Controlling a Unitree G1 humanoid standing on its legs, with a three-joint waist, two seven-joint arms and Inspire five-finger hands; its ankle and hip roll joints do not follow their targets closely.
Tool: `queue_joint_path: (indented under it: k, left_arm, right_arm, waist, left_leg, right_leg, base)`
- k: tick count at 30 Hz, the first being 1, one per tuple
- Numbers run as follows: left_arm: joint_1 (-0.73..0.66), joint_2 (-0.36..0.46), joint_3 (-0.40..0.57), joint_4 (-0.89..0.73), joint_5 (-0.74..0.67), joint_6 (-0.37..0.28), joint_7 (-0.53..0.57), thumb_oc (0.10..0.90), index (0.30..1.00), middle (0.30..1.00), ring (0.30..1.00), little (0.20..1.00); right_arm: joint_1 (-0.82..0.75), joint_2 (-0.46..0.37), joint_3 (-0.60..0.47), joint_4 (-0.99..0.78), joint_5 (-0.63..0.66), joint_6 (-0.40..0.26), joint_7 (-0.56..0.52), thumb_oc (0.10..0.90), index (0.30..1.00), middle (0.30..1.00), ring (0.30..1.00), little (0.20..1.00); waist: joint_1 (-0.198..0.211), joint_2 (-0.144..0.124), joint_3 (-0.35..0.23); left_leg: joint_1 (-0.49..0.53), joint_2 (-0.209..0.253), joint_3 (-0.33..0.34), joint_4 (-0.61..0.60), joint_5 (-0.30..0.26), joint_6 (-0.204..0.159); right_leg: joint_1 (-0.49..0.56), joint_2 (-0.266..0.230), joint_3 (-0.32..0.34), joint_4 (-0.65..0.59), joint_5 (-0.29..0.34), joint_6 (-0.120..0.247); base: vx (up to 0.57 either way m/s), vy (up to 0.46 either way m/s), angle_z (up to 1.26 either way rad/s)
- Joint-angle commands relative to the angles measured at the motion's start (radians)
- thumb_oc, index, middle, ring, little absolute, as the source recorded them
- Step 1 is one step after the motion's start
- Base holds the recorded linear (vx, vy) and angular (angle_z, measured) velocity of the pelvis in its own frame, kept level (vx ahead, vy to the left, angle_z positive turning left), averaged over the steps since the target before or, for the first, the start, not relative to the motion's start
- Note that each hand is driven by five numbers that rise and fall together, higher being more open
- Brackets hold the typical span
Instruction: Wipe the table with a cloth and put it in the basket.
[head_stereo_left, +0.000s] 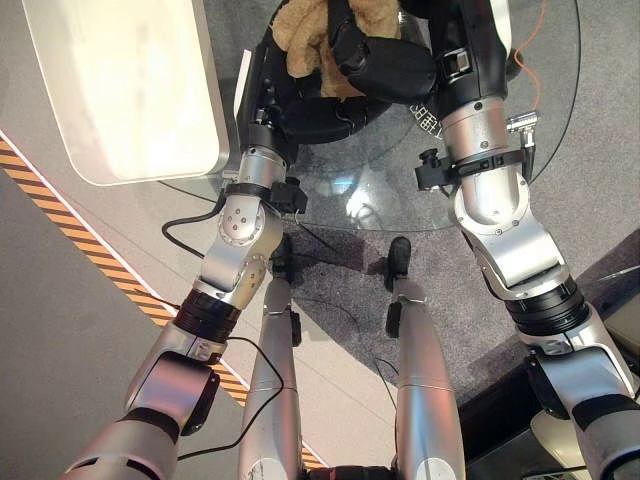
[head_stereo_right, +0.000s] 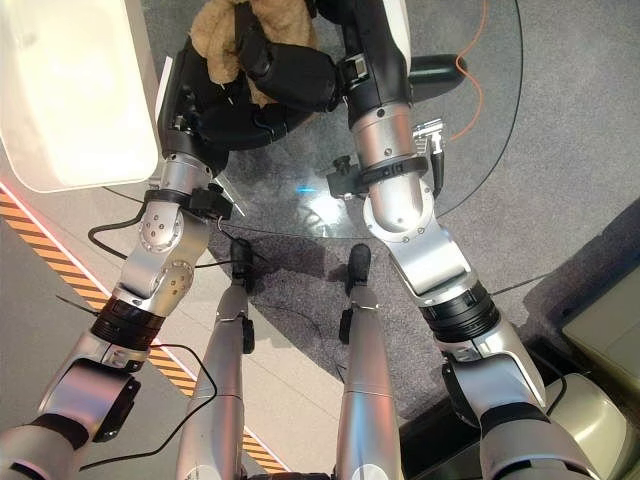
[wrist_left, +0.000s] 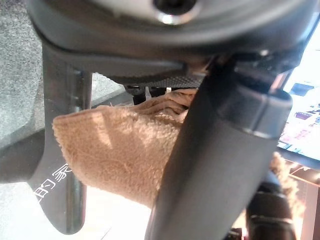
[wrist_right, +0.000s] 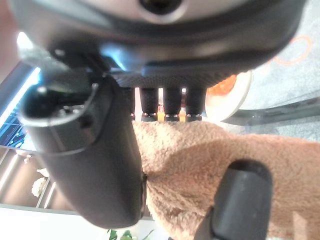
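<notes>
Both hands are bunched up over the round glass tabletop (head_stereo_left: 380, 190) with the tan cloth (head_stereo_left: 305, 40) between them. Left hand (head_stereo_right: 215, 110) has its fingers and thumb spread open at the cloth (fuzzy terry stuff), and right hand (head_stereo_right: 290, 75) has its fingers curled round the same cloth from the other side. A white tub (head_stereo_left: 130, 85) sits just beside the tabletop on the robot's left.

Showroom or lab floor: grey carpet (head_stereo_left: 620, 120), hazard-striped tape (head_stereo_left: 70, 232), round glass table (head_stereo_right: 480, 130).
</notes>
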Motion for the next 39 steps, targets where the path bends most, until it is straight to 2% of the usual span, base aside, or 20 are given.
queue_joint_path:
  k: [1, 2, 3, 4, 5, 6, 28, 34, 39]
  left_arm:
    - [-0.143, -0.020, -0.018, -0.063, 0.018, -0.058, -0.019, 0.698, 0.813, 0.813, 0.813, 0.798]
    - [-0.146, -0.022, -0.019, -0.057, 0.019, -0.059, -0.021, 0.630, 0.754, 0.754, 0.754, 0.730]
    - [-0.147, -0.023, -0.019, -0.054, 0.021, -0.063, -0.026, 0.358, 0.521, 0.521, 0.521, 0.458]
    - [-0.149, -0.023, -0.018, -0.052, 0.021, -0.067, -0.027, 0.295, 0.467, 0.467, 0.467, 0.395]
    - [-0.149, -0.026, -0.016, -0.050, 0.021, -0.069, -0.031, 0.138, 0.333, 0.333, 0.333, 0.238]
    - [-0.150, -0.027, -0.016, -0.049, 0.021, -0.069, -0.032, 0.100, 0.300, 0.300, 0.300, 0.200]
    - [-0.157, -0.037, -0.013, -0.022, 0.012, -0.067, -0.064, 0.100, 0.300, 0.300, 0.300, 0.200]
    - [-0.146, -0.047, -0.010, -0.020, -0.074, -0.046, -0.104, 0.100, 0.300, 0.300, 0.300, 0.200]
    - [-0.134, -0.074, -0.005, -0.018, -0.209, -0.010, -0.155, 0.100, 0.300, 0.300, 0.300, 0.200]
  right_arm:
    - [-0.199, 0.054, -0.030, -0.217, 0.017, -0.149, 0.013, 0.100, 0.300, 0.300, 0.300, 0.200]
    - [-0.199, 0.059, -0.029, -0.212, 0.025, -0.151, 0.016, 0.100, 0.300, 0.300, 0.300, 0.200]
    - [-0.195, 0.063, -0.030, -0.209, 0.036, -0.152, 0.020, 0.100, 0.300, 0.300, 0.300, 0.200]
    - [-0.194, 0.064, -0.031, -0.209, 0.046, -0.152, 0.024, 0.100, 0.300, 0.300, 0.300, 0.200]
    - [-0.192, 0.067, -0.032, -0.207, 0.055, -0.152, 0.028, 0.100, 0.300, 0.300, 0.300, 0.200]
    - [-0.192, 0.067, -0.032, -0.206, 0.057, -0.152, 0.029, 0.100, 0.300, 0.300, 0.300, 0.200]
    - [-0.171, 0.102, -0.050, -0.201, 0.088, -0.165, 0.048, 0.100, 0.300, 0.300, 0.300, 0.200]
    - [-0.170, 0.102, -0.049, -0.200, 0.087, -0.163, 0.045, 0.100, 0.300, 0.300, 0.300, 0.200]
    - [-0.176, 0.108, -0.049, -0.197, 0.085, -0.159, 0.043, 0.100, 0.300, 0.300, 0.300, 0.200]
  waist:
    - [-0.001, -0.014, -0.023]
    - [-0.001, -0.014, -0.023]
    - [-0.002, -0.015, -0.023]
    - [-0.002, -0.015, -0.023]
    - [-0.002, -0.016, -0.023]
    - [-0.002, -0.016, -0.023]
    - [-0.009, -0.018, -0.023]
    - [-0.009, -0.017, -0.023]
    - [-0.011, -0.018, -0.023]
  left_leg:
    - [0.041, -0.082, 0.079, -0.027, -0.021, 0.088]
    - [0.041, -0.082, 0.079, -0.027, -0.021, 0.088]
    - [0.041, -0.082, 0.079, -0.026, -0.022, 0.087]
    - [0.041, -0.082, 0.079, -0.026, -0.022, 0.087]
    - [0.040, -0.082, 0.079, -0.026, -0.021, 0.087]
    - [0.040, -0.081, 0.079, -0.026, -0.021, 0.087]
    - [0.038, -0.078, 0.078, -0.033, -0.022, 0.088]
    - [0.038, -0.078, 0.077, -0.032, -0.021, 0.088]
    - [0.041, -0.077, 0.079, -0.036, -0.023, 0.088]
  right_leg:
    - [0.091, 0.120, -0.051, -0.142, 0.042, -0.041]
    - [0.092, 0.120, -0.051, -0.142, 0.041, -0.041]
    - [0.092, 0.120, -0.051, -0.142, 0.042, -0.041]
    - [0.092, 0.120, -0.051, -0.142, 0.042, -0.041]
    - [0.091, 0.120, -0.051, -0.142, 0.042, -0.041]
    - [0.091, 0.120, -0.051, -0.142, 0.042, -0.042]
    - [0.086, 0.124, -0.046, -0.146, 0.045, -0.041]
    - [0.087, 0.123, -0.046, -0.146, 0.045, -0.041]
    - [0.089, 0.122, -0.047, -0.149, 0.045, -0.039]
  base:
    - [0.00, 0.000, 0.00]
    - [0.00, 0.000, 0.00]
    - [0.00, 0.000, 0.00]
    - [0.00, 0.000, 0.00]
    - [0.00, 0.000, 0.00]
    - [0.00, 0.000, 0.00]
    - [0.00, 0.000, 0.00]
    - [0.00, 0.000, 0.00]
    - [0.00, 0.000, 0.00]
